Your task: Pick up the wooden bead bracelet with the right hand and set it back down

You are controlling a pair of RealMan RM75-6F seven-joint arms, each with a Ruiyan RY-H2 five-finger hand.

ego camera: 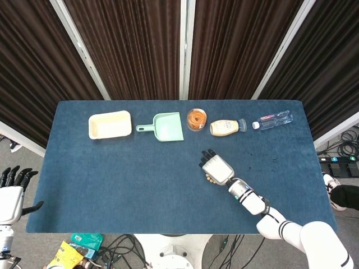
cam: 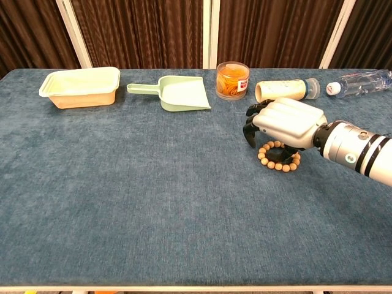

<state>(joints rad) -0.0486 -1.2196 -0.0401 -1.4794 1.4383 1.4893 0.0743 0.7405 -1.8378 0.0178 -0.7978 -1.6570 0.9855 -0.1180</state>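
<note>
We're at the reach-to-grasp step: right robot hand (cam: 286, 122) hovers over the bead bracelet (cam: 279, 156), fingers apart and curled down, holding nothing. Bracelet lies flat on the surface (cam: 153, 202). Next: lower, close on beads, lift.

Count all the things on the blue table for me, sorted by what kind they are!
Bottles: 2, a mayo bottle and a clear bottle
Jar: 1
Dustpan: 1
Tub: 1
Bracelet: 1, under the right robot hand
Total: 6 things
</note>
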